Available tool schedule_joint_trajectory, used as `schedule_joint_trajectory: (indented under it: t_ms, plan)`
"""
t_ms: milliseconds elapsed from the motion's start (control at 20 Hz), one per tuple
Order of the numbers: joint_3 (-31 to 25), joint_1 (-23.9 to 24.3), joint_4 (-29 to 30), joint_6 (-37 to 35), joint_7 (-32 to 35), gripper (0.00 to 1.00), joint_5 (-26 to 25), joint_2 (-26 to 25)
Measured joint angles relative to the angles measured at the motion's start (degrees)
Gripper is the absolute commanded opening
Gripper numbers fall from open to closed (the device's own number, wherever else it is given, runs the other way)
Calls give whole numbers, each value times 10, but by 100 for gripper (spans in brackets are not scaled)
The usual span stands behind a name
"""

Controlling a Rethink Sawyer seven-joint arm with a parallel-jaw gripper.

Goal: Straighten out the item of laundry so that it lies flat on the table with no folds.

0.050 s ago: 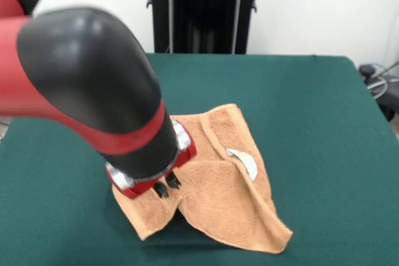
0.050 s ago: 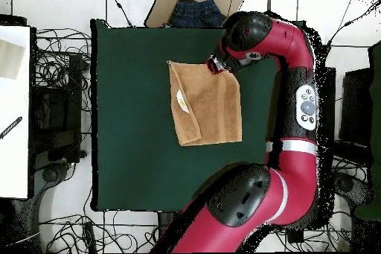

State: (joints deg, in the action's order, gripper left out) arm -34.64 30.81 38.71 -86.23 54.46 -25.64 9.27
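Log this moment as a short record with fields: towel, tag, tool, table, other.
towel: orange-brown towel near the table's middle, not flat; one side folded over, a corner raised off the cloth in the front view
tag: white tag showing on top by the fold
tool: tool down at the towel's edge; open or shut cannot be told
table: green table
other: cardboard box with blue cloth beyond the table's edge

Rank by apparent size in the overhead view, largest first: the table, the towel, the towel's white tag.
1. table
2. towel
3. white tag, a small patch on the towel
The gaps are clear, so no ties.
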Motion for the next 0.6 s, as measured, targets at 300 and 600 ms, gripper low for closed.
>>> schedule_joint_trajectory:
  t_ms: [300,600]
  plan:
    - [1,21,52,0,0,0,5,66]
    - [1,39,91,14,0,0,7,114]
